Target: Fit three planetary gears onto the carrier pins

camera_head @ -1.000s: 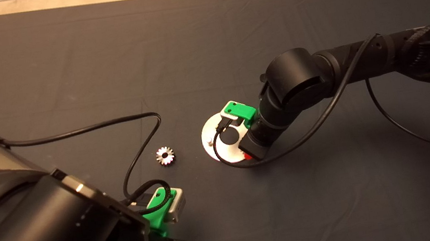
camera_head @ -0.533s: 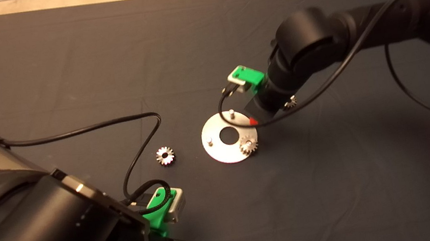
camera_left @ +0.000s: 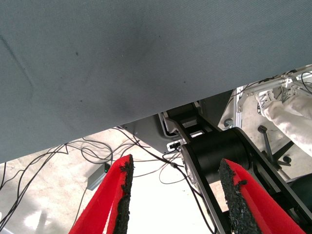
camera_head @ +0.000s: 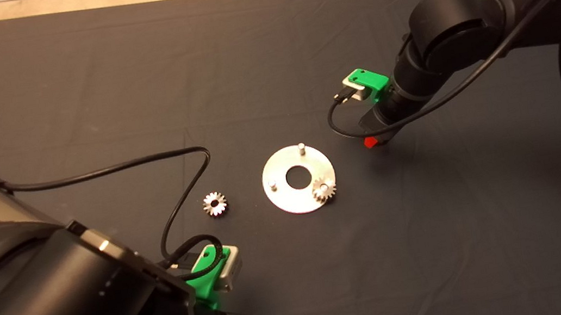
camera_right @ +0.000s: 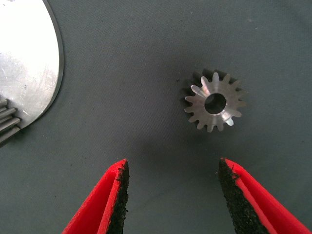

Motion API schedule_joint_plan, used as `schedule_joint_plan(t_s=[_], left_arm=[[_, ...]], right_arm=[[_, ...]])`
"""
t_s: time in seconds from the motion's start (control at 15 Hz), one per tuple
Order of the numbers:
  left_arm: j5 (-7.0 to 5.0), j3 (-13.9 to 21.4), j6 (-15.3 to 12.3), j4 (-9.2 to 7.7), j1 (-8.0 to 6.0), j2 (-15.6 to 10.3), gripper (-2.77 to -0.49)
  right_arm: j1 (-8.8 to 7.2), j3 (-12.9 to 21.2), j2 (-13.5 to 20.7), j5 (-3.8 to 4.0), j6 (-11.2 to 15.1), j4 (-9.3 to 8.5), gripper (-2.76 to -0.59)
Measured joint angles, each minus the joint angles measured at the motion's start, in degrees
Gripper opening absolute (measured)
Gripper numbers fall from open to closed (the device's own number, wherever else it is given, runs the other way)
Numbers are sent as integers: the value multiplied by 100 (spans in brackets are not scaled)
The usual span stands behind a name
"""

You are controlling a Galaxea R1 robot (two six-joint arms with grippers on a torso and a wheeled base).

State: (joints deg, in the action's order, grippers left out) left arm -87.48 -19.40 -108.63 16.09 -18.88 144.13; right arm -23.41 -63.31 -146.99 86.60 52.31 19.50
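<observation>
The silver disc (camera_head: 286,200) lies mid-mat with its carrier pins upright. One planetary gear (camera_head: 324,188) sits on the near-right pin; the far pin (camera_head: 301,147) and the left pin (camera_head: 272,185) are bare. A second gear (camera_head: 215,203) lies loose on the mat left of the disc. My right gripper (camera_head: 374,142) hovers right of the disc, and in the head view it hides what is under it. The right wrist view shows it open (camera_right: 173,168) over a third gear (camera_right: 215,101) lying flat, beside the disc's edge (camera_right: 29,63). My left gripper (camera_left: 175,165) is open and parked at the lower left.
The left arm's black body (camera_head: 49,311) and its looping cable (camera_head: 171,162) fill the mat's lower left. In the left wrist view the mat's edge (camera_left: 146,73), floor cables and the robot's base show.
The right gripper has lifted off the disc and moved right and away, leaving a gear on the near-right pin. It now hangs over the gear on the mat. The left arm stayed still.
</observation>
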Motion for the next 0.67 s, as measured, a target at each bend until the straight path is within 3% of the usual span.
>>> schedule_joint_plan(t_s=[0.13,0.67], left_arm=[[0,0,0,0,0,0,-208],[0,0,0,-2,0,-2,-208]], right_arm=[[76,-130,-17,-11,-2,-5,-204],[133,-403,38,-41,-110,-7,-204]])
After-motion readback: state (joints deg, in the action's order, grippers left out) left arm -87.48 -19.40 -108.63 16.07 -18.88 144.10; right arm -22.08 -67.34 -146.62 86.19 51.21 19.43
